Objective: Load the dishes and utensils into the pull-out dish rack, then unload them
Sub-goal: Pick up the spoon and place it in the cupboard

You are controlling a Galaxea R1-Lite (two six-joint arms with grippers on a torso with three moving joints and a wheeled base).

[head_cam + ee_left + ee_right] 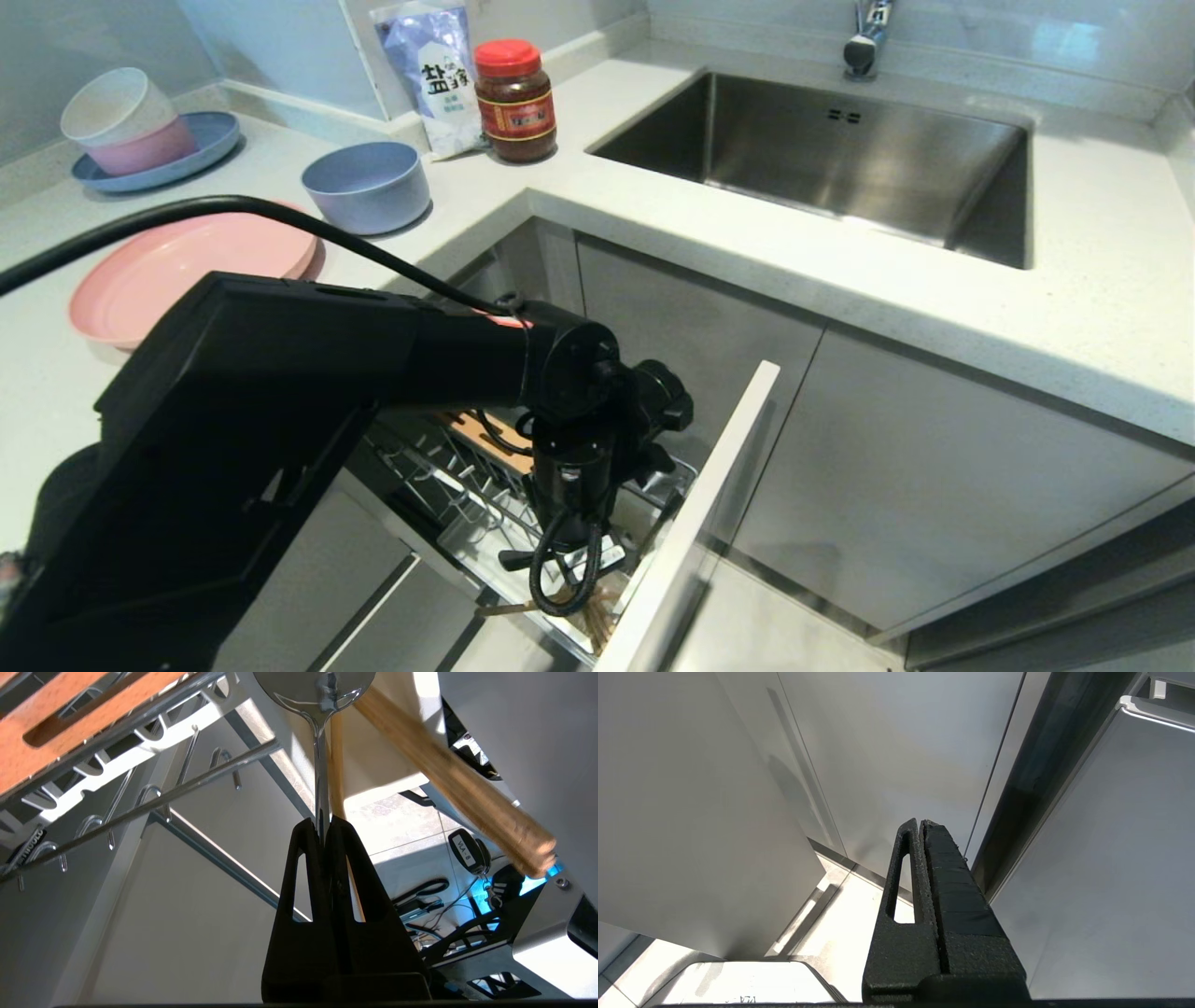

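While the pull-out dish rack (523,504) stands open, the left gripper (323,828) reaches down into it, jaws closed thin on the spoon (318,728) handle beside the chopsticks (448,779); pink plate (187,266) and bowl (367,185) wait on the tabletop (840,271), presumably unloaded. Right gripper (922,823) hangs closed, empty.

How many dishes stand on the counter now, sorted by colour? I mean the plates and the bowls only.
Pink: 2, the large plate and the stacked pink bowl
Blue: 2, the blue-grey bowl and the blue plate
Cream: 1, the top bowl
Total: 5
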